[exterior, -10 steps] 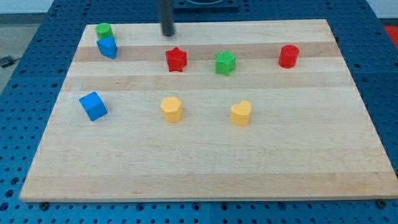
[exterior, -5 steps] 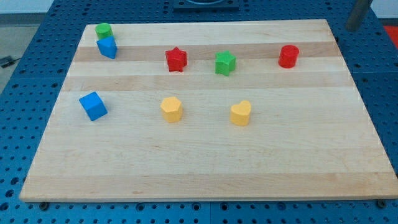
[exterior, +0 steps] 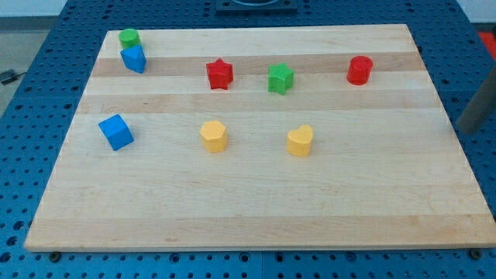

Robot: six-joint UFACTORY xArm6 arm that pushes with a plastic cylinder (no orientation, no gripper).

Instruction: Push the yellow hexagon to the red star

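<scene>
My tip (exterior: 466, 129) sits off the board's right edge, well apart from the yellow hexagon (exterior: 214, 136), which lies below the red star (exterior: 219, 74).

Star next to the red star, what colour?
Green: the green star sits at the red star's right in the camera view.

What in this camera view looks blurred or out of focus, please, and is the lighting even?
Camera view: my tip is a smeared grey streak at the view's right edge, off the board; the yellow hexagon and red star are sharp; lighting is even, with soft, short shadows.
</scene>
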